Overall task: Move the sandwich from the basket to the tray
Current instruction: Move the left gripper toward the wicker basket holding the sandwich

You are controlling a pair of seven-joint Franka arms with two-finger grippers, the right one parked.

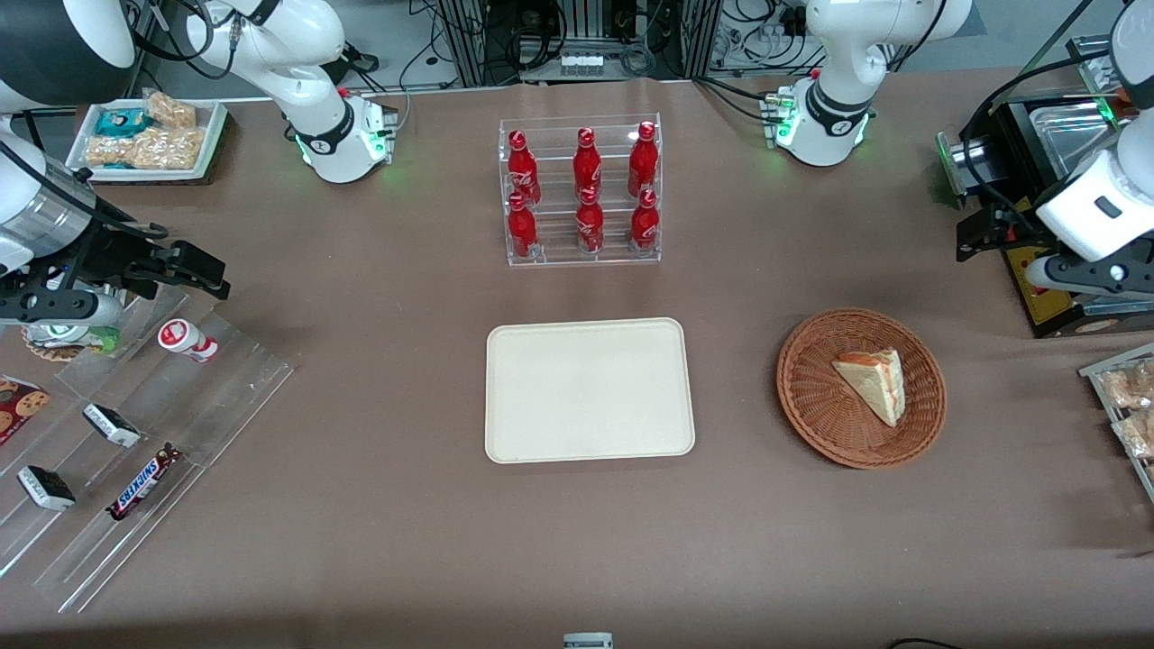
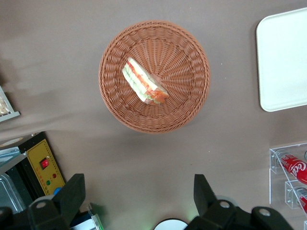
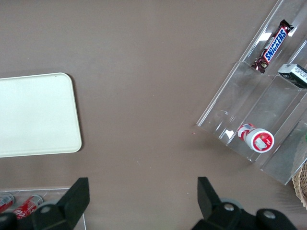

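Observation:
The sandwich [image 1: 873,383], a pale wedge with red and green filling, lies in the round wicker basket [image 1: 802,397]. It also shows in the left wrist view [image 2: 144,81], inside the basket [image 2: 187,100]. The cream tray [image 1: 586,388] lies flat and bare beside the basket, toward the parked arm's end; its corner shows in the left wrist view [image 2: 283,62]. My left gripper [image 1: 975,239] hangs well above the table, farther from the front camera than the basket and apart from it. Its fingers [image 2: 76,191] are spread wide and hold nothing; the gripper [image 2: 139,191] is open.
A clear rack of red cola bottles [image 1: 581,189] stands farther from the front camera than the tray. A black appliance with a yellow panel [image 1: 1046,297] sits under my arm. Bagged pastries [image 1: 1127,397] lie at the working arm's end; acrylic snack racks [image 1: 135,451] at the parked arm's.

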